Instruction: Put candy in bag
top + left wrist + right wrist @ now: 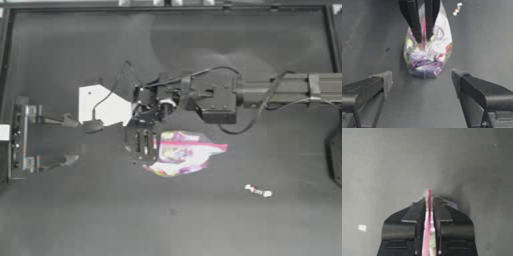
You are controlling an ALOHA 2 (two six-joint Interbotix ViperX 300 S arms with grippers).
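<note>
Candy: the wrapped sweet lies bare on the counter, well apart from the bag on the right arm's side; nothing touches it. It also shows far off in the left wrist view.
Bag: the clear pouch with its pink strip and multicoloured contents sits near the middle of the counter, its base on the surface and its top edge lifted.
Right gripper: the right gripper reaches across from the right and its jaws are pressed together on the bag's pink top edge; the right wrist view shows the pink strip pinched between them.
Left gripper: the left gripper is drawn back at the left side, jaws spread wide with nothing between them, facing the bag.
Bag mouth: cannot tell whether it is open.
Done: the bag is gripped by its top.
Left to do: by my reading, nearly everything; the mouth must be opened or held open, the candy picked up, carried across and dropped in.
Progress: early.
</note>
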